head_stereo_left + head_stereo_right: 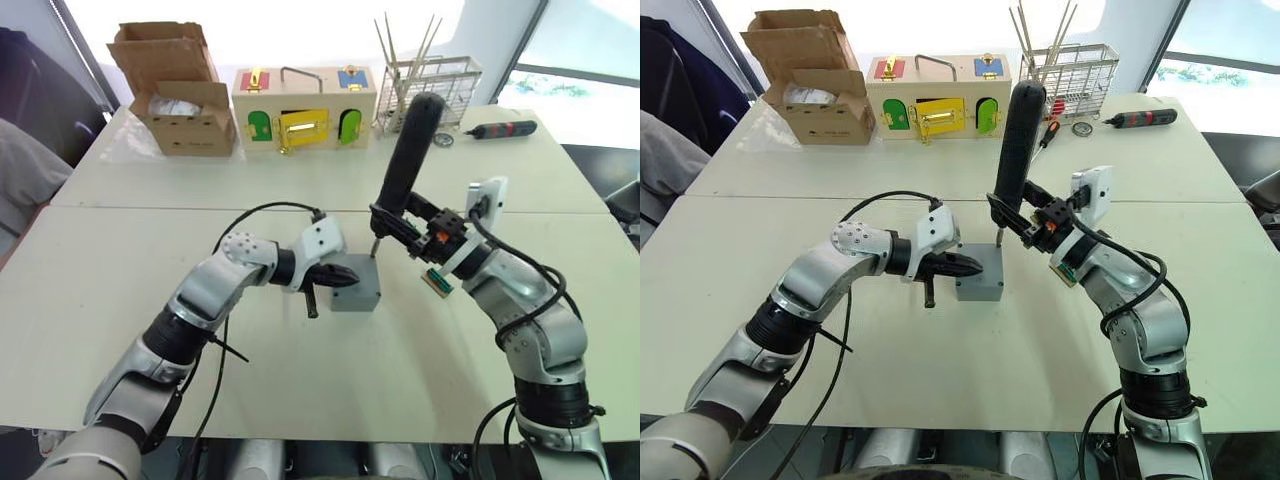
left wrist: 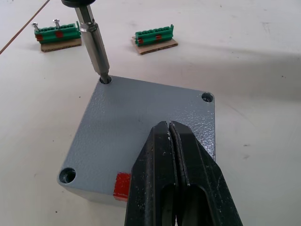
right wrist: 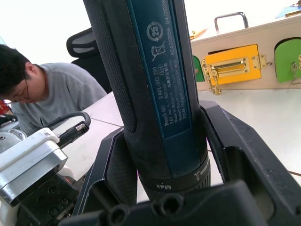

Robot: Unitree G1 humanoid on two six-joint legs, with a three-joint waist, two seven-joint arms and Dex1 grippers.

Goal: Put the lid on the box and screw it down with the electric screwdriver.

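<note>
The electric screwdriver (image 1: 405,160) stands nearly upright in the right gripper (image 1: 400,228), long axis leaning a bit so the butt end tips away from the robot and the bit (image 2: 95,44) points down into a far corner hole of the lid (image 2: 141,136). That gripper's jaws are clamped around the lower part of the driver's body, plain to see in the right wrist view. The lid sits flat on top of the box (image 1: 356,285), which rests on the white table (image 1: 120,260) about mid-way between the two arms; a small red mark (image 2: 122,184) shows on the left edge. The left gripper (image 1: 340,276) has its two black fingers pressed together with nothing between them, tips lying on top of the lid. Two green terminal blocks (image 2: 155,38) lie on the table just to the right of the box. At the far side, the brown cardboard box (image 1: 180,90) is open with something pale and crinkly inside, next to the wooden box with coloured doors (image 1: 303,108), and the wire rack (image 1: 428,85) holds a few thin sticks poking up. A slim black-and-red driver (image 1: 503,129) lies beside the rack.
</note>
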